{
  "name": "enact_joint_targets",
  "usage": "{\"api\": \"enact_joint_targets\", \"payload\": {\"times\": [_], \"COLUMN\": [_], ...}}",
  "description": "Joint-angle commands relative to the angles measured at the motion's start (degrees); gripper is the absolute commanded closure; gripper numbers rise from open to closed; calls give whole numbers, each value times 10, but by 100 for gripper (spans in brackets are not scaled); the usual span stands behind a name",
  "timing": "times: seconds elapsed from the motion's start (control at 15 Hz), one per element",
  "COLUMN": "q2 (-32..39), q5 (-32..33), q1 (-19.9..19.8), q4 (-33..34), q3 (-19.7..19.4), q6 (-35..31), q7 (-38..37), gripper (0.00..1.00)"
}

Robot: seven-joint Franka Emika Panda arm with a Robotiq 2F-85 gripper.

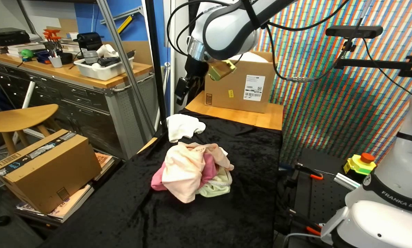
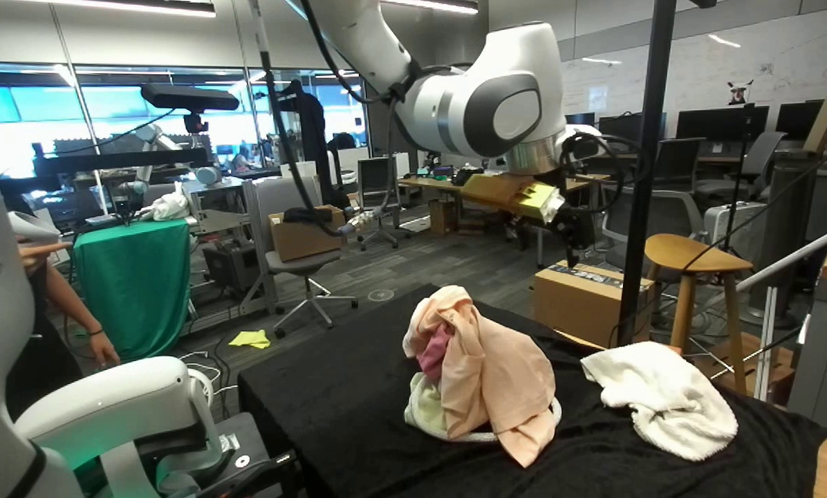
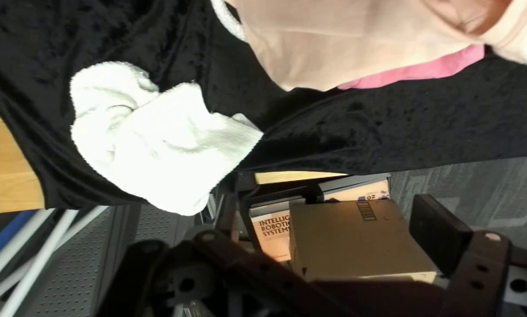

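Observation:
My gripper stands open in the wrist view, its dark fingers wide apart with nothing held between them. In both exterior views the gripper hangs above the table, apart from every cloth. A crumpled white cloth lies on the black table cover. Beside it sits a heap: a peach cloth draped over a pink cloth and something pale green with a white rope-like edge.
A black post rises at the table's edge near the white cloth. One cardboard box stands on bare wood at the table's end; another box rests on books beside the table. A person's arm shows behind the robot base.

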State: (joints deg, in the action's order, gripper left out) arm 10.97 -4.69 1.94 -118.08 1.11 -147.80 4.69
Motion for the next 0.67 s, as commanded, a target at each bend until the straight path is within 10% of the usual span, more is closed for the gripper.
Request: {"api": "enact_joint_targets", "payload": {"times": [0.0, 0.6], "q2": [84, 288], "q5": [0, 3], "q1": [-25, -74], "q4": [141, 410], "q3": [-9, -6], "q6": [86, 238], "q7": [3, 47], "gripper": [0, 0]}}
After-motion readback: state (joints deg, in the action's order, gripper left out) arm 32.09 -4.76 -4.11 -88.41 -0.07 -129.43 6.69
